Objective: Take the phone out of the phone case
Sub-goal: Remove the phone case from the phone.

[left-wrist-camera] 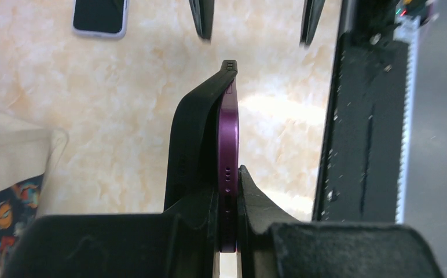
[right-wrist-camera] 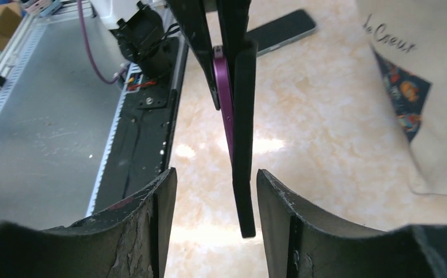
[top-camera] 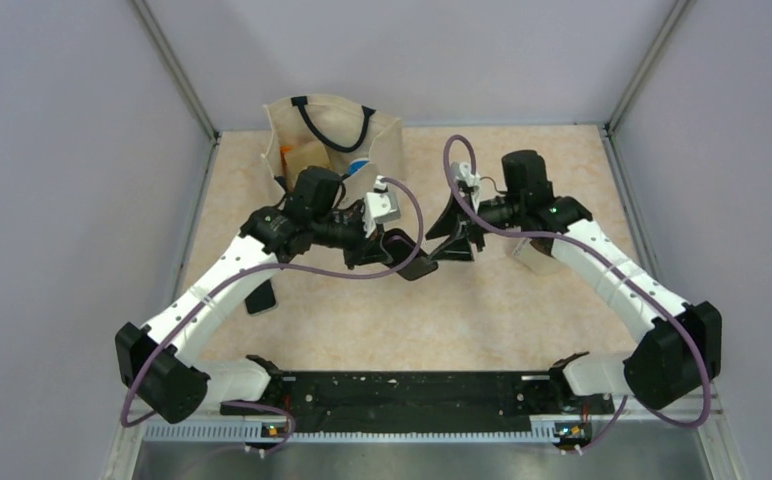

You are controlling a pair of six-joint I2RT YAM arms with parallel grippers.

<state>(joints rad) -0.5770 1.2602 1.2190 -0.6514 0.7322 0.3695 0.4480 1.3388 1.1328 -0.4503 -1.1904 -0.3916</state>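
A purple phone [left-wrist-camera: 228,133] sits edge-on in a black case [left-wrist-camera: 189,145], held above the table. The case bulges away from the phone on one side. My left gripper [left-wrist-camera: 228,188] is shut on the phone's bottom end, with the case's lower part under one finger. In the right wrist view the phone [right-wrist-camera: 223,98] and the case [right-wrist-camera: 244,150] hang between my right gripper's [right-wrist-camera: 216,188] open fingers, and the case's end touches neither finger. In the top view the two grippers, left [top-camera: 387,245] and right [top-camera: 454,240], face each other at the table's middle with the phone [top-camera: 414,264] between them.
A second phone [top-camera: 260,298] lies flat on the table left of centre, and it also shows in the left wrist view [left-wrist-camera: 99,17]. A cream tote bag [top-camera: 332,140] stands at the back. The black base rail [top-camera: 402,392] runs along the near edge.
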